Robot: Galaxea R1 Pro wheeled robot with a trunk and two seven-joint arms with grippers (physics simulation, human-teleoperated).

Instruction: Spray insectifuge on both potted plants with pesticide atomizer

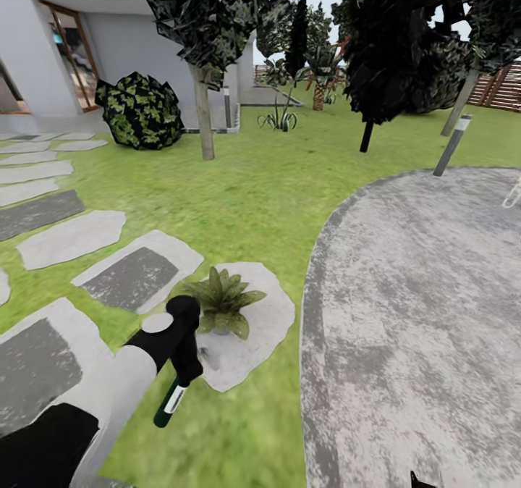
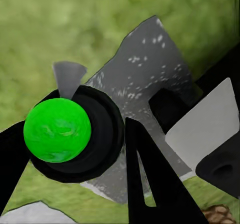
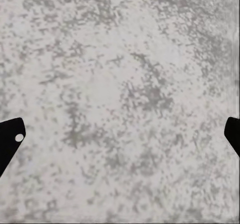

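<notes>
My left gripper [image 1: 186, 368] is shut on the pesticide atomizer [image 1: 171, 402], a dark green bottle with a white label that hangs tilted below the fingers, over the lawn. The left wrist view looks at the atomizer [image 2: 57, 129] end-on, as a bright green disc in a dark ring between black fingers [image 2: 150, 184]. One potted plant [image 1: 221, 304], a rosette of broad green leaves, stands on a pale stepping stone [image 1: 268, 321] just right of and beyond that gripper. The second potted plant is out of view. My right gripper [image 3: 120, 136] is open above the speckled patio [image 3: 125, 59].
The round grey patio [image 1: 412, 307] fills the right side, with a grey lamp post [image 1: 451, 145] at its far edge. Stepping stones [image 1: 134, 274] run along the left. Beyond the lawn stand a tree trunk [image 1: 205, 122], a dark bush [image 1: 140, 109], a thin-leaved spiky plant [image 1: 279, 119], the house and a wooden fence [image 1: 501, 86].
</notes>
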